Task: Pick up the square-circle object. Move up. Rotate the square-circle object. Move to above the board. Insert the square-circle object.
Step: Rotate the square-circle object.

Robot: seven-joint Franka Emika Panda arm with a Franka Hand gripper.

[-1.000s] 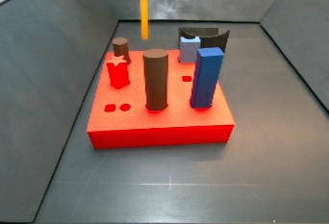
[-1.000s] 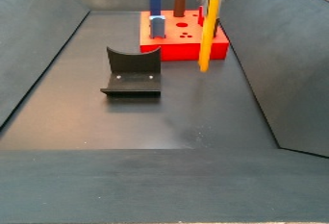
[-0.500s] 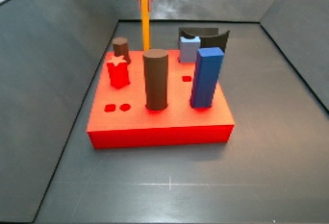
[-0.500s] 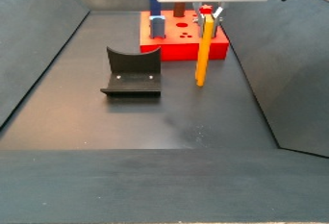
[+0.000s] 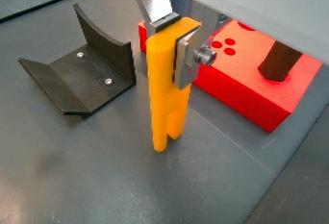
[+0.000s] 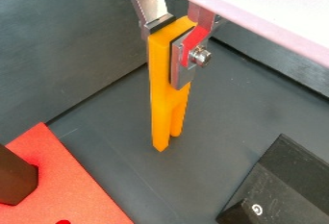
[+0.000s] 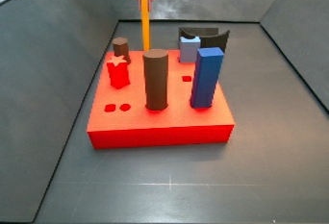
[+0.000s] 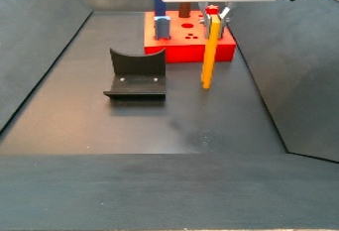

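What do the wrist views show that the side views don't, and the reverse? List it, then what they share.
Only the wrist views: the square-circle object's two legs pointing down.

Only the side views: the blue post, the red star peg and the whole board.

Both: the object held upright by its top end in the gripper fingers, the fixture and the red board.

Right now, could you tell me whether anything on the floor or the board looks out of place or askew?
Nothing stands out. The tool holds the yellow piece upright beside the red board, clear of the fixture; the pegs on the board stand straight.
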